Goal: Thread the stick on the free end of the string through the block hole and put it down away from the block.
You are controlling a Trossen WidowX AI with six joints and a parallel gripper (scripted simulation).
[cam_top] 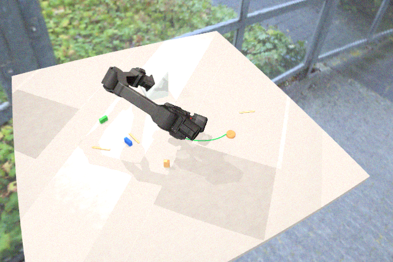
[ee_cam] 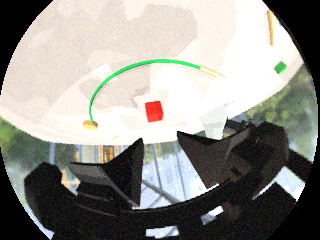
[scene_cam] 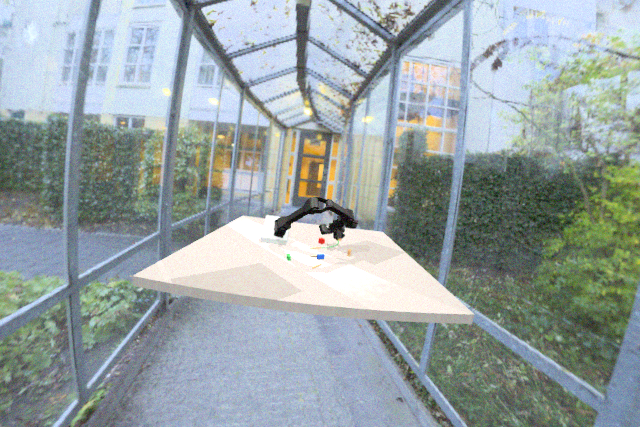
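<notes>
The red block (scene_cam: 321, 240) (ee_cam: 154, 111) stands on the table (cam_top: 314, 157); the arm hides it in the top view. The orange button (cam_top: 230, 134) (ee_cam: 90, 125) lies on the table with the green string (cam_top: 207, 140) (ee_cam: 160, 61) curving away from it. The string's stick (ee_cam: 212, 72) lies on the table in the wrist view, its string end to the left; the arm hides it in the top view. My gripper (ee_cam: 159, 137) is partly open and empty, raised above the table. The red block shows beyond the fingertips, apart from them. Its hole cannot be made out.
Loose sticks (cam_top: 101, 148) (cam_top: 134, 137) lie near a blue block (cam_top: 128, 141). Another stick (cam_top: 247, 111) lies beyond the button. A green block (cam_top: 103, 119) and a small orange block (cam_top: 166, 163) are on the table. A pale upright panel (cam_top: 162, 86) stands near the arm's base.
</notes>
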